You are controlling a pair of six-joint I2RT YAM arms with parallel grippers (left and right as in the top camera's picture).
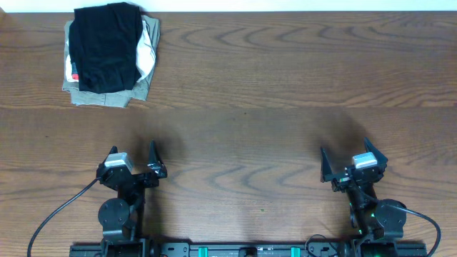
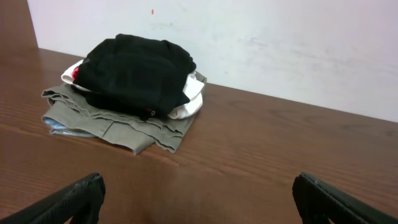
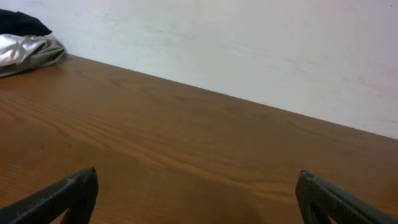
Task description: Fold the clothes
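The clothes (image 1: 107,46) are a black garment folded into a compact bundle, with a spot of red at its left edge. They lie on top of a pile at the table's far left corner, also seen in the left wrist view (image 2: 134,74). My left gripper (image 1: 132,148) hovers near the front edge, well short of the pile, open and empty (image 2: 198,186). My right gripper (image 1: 344,148) stands open and empty at the front right (image 3: 198,180), over bare wood.
Under the black bundle lie a white garment (image 1: 148,46) and an olive one (image 1: 107,96), both folded. A white wall (image 2: 280,43) runs along the table's far edge. The arm bases and cables (image 1: 57,214) sit at the front edge.
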